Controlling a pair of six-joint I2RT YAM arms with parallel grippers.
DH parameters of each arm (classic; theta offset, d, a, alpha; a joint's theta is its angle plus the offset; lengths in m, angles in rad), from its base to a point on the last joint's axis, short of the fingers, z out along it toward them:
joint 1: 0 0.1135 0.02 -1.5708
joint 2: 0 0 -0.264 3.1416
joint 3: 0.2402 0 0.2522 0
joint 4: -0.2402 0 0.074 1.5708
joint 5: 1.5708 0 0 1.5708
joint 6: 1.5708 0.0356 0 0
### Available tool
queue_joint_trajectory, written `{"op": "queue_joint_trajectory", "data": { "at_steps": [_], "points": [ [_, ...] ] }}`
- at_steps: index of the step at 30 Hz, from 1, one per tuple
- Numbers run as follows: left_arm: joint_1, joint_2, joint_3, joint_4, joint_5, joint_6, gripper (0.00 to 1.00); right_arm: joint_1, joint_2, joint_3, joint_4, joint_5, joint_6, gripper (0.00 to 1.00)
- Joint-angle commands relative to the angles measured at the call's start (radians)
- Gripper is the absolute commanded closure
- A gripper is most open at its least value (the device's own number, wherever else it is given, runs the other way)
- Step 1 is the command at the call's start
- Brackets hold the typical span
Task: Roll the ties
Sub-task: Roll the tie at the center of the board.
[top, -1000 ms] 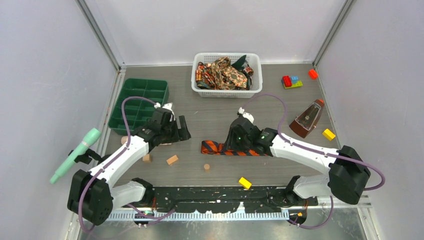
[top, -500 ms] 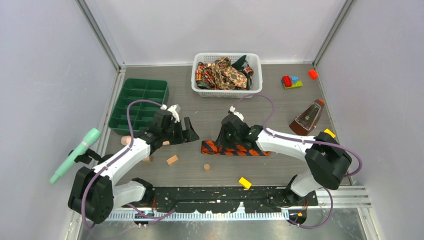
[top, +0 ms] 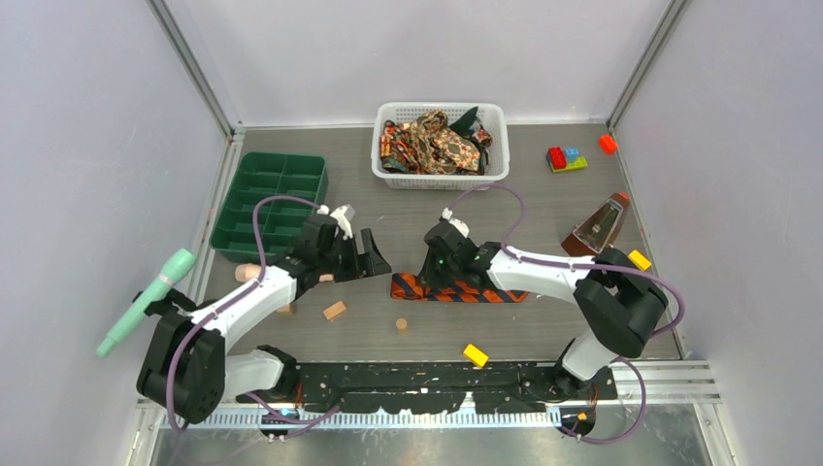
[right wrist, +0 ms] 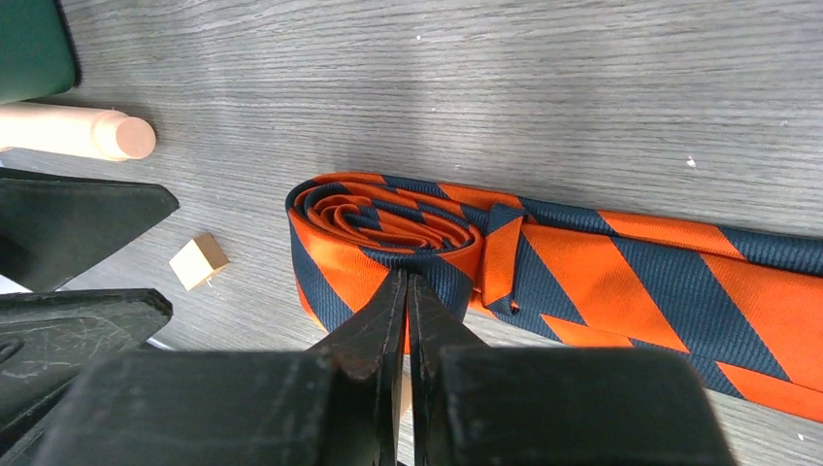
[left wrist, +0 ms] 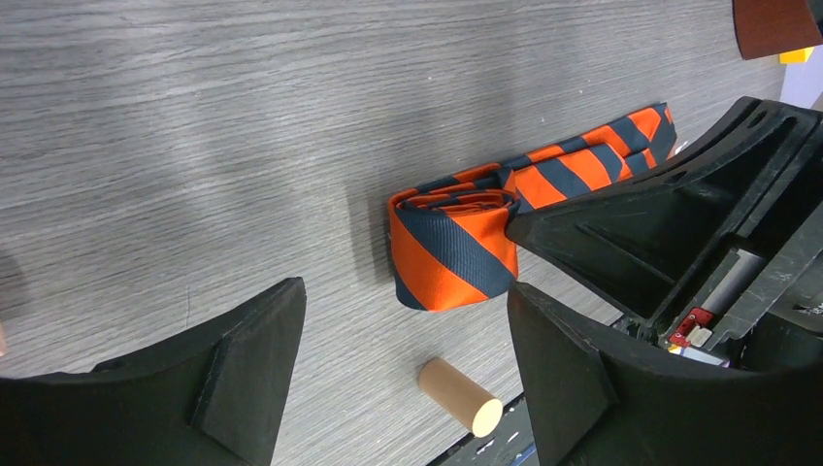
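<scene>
Black jaws of the right gripper (right wrist: 408,280) are drawn together to a thin slit, pinching the near edge of the rolled end of the striped tie (right wrist: 543,272). The tie's orange and navy coil sits right at the tips, and its flat length runs off to their right on the grey table (right wrist: 485,87). The left gripper (left wrist: 403,320) stands wide open and holds nothing. The same roll lies just beyond the gap between its fingers, untouched, with the right gripper's finger meeting it from the right. Well beyond both sets of jaws is the white basket (top: 439,106) heaped with paisley ties (top: 432,141), and behind the left gripper is a green tray (top: 281,154). A wooden cylinder (left wrist: 461,396) lies just below the open left jaws, and a wooden cube (right wrist: 198,260) lies left of the right tips. Nothing stands between either gripper and the roll. Since a second ago the right gripper has slid left along the tie to its rolled end, and the left gripper has moved right toward it.
</scene>
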Motion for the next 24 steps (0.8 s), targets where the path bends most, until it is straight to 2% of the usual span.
{"op": "queue_joint_trajectory", "data": {
  "at_steps": [1, 12, 16, 20, 24],
  "points": [
    [-0.001, 0.026, -0.013, 0.072, 0.031, -0.014, 0.22, -0.001, 0.025, 0.024, 0.016, 0.012, 0.003, 0.91],
    [-0.036, 0.111, -0.043, 0.185, 0.066, -0.083, 0.23, -0.001, 0.031, 0.009, 0.04, 0.0, 0.001, 0.91],
    [-0.043, 0.121, -0.054, 0.211, 0.068, -0.098, 0.23, -0.001, -0.019, 0.006, 0.032, 0.006, -0.001, 0.84],
    [-0.045, 0.116, -0.064, 0.214, 0.063, -0.102, 0.23, -0.001, -0.086, 0.01, -0.005, 0.029, 0.002, 0.71],
    [-0.045, 0.113, -0.072, 0.214, 0.057, -0.104, 0.23, -0.001, -0.132, -0.007, -0.024, 0.043, 0.022, 0.64]
  ]
}}
